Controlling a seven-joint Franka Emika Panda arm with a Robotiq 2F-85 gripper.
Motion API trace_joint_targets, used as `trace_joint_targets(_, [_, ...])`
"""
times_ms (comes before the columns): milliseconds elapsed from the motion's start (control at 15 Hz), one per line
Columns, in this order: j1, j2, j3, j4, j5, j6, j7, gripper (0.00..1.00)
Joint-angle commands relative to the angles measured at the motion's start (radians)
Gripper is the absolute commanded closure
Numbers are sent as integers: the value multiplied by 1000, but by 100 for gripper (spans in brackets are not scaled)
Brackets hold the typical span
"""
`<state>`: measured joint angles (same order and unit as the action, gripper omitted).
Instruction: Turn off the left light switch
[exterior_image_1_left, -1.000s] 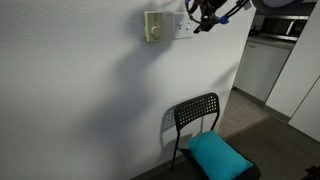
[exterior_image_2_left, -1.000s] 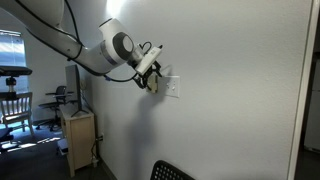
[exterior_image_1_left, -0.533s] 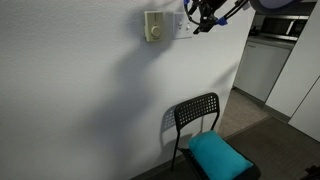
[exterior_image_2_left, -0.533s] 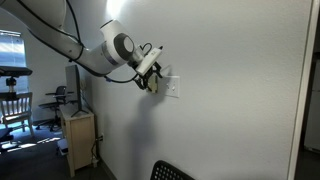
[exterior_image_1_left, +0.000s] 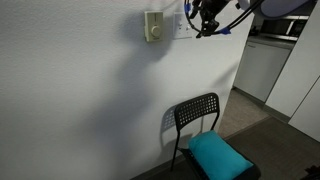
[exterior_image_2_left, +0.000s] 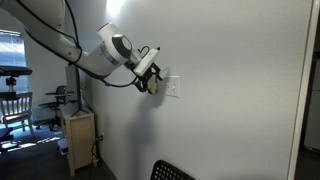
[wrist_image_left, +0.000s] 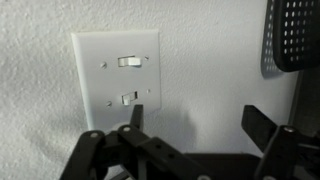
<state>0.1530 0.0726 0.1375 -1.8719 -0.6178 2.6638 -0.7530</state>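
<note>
The white square wall plate (wrist_image_left: 100, 50) shows turned on its side in the wrist view, with its two small toggles one above the other. The lower toggle there (wrist_image_left: 128, 98) is the left light switch; the upper one (wrist_image_left: 128, 61) is the right toggle. My gripper (wrist_image_left: 200, 125) is open and empty, a short way off the wall. One fingertip sits just under the left light switch and the other is over bare wall. In both exterior views the gripper (exterior_image_1_left: 205, 20) (exterior_image_2_left: 150, 82) hovers at the plate (exterior_image_1_left: 181, 28) (exterior_image_2_left: 172, 87).
A cream box with a round dial (exterior_image_1_left: 152, 26) is mounted beside the plate. A black mesh chair (exterior_image_1_left: 197, 112) with a teal cushion (exterior_image_1_left: 218, 154) stands below against the wall; its back shows in the wrist view (wrist_image_left: 290, 35). A wooden cabinet (exterior_image_2_left: 78, 140) stands further along the wall.
The gripper has shifted slightly along the wall in front of the plate. It stays open, and the toggles look unchanged.
</note>
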Motion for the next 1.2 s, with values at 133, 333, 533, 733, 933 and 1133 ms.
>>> trace_joint_targets(133, [-1, 39, 1, 14, -45, -4, 54, 0])
trace_joint_targets(333, [-5, 81, 12, 25, 31, 7, 9, 0])
trace_joint_targets(533, [-9, 121, 18, 53, 88, 17, -35, 0])
trace_joint_targets(733, [-7, 151, 13, 109, 105, 2, -71, 0])
trace_joint_targets(933, [-4, 175, 6, 167, 95, 0, -85, 0])
trace_joint_targets(1133, [-3, 197, 2, 218, 94, -7, -101, 0])
